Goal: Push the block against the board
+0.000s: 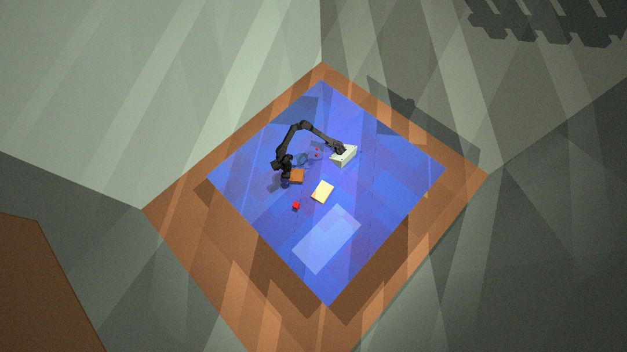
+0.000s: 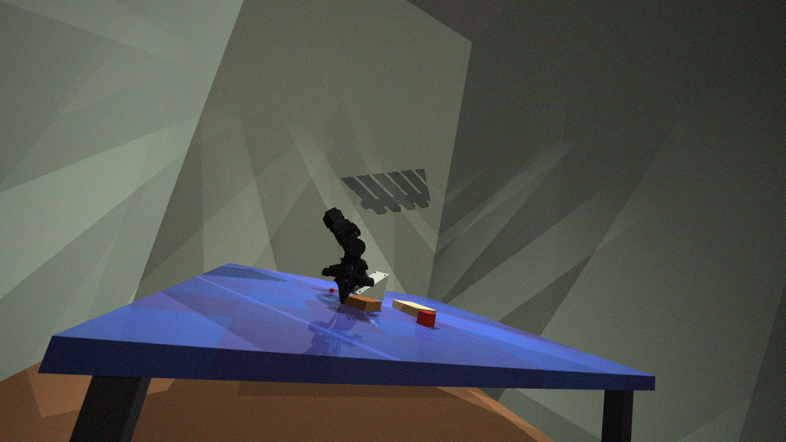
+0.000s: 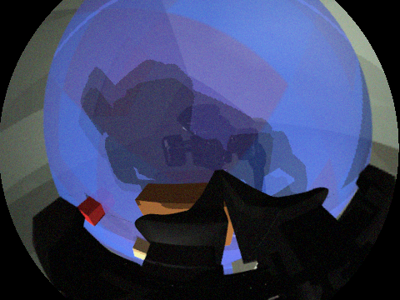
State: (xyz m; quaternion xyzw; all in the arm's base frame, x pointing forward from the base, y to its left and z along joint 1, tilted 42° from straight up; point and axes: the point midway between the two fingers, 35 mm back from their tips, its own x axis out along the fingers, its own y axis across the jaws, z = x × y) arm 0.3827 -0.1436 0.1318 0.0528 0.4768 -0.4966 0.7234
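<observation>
The orange square block (image 1: 296, 175) (image 2: 362, 302) (image 3: 167, 197) lies flat on the blue table (image 1: 387, 193) (image 2: 220, 329). The pale yellow board (image 1: 322, 191) (image 2: 411, 306) lies flat a short way from it, with a gap between them. Only a corner of the board (image 3: 142, 248) shows in the wrist view. My gripper (image 1: 285, 173) (image 2: 344, 299) (image 3: 218, 173) is shut and empty. It is down at table height, right at the block's side that faces away from the board. I cannot tell whether it touches the block.
A small red cube (image 1: 295, 204) (image 2: 425, 317) (image 3: 92, 210) sits near the board's end. The arm's white base box (image 1: 343, 155) (image 2: 377, 280) stands behind the board. Two tiny red markers (image 1: 316, 151) lie near the base.
</observation>
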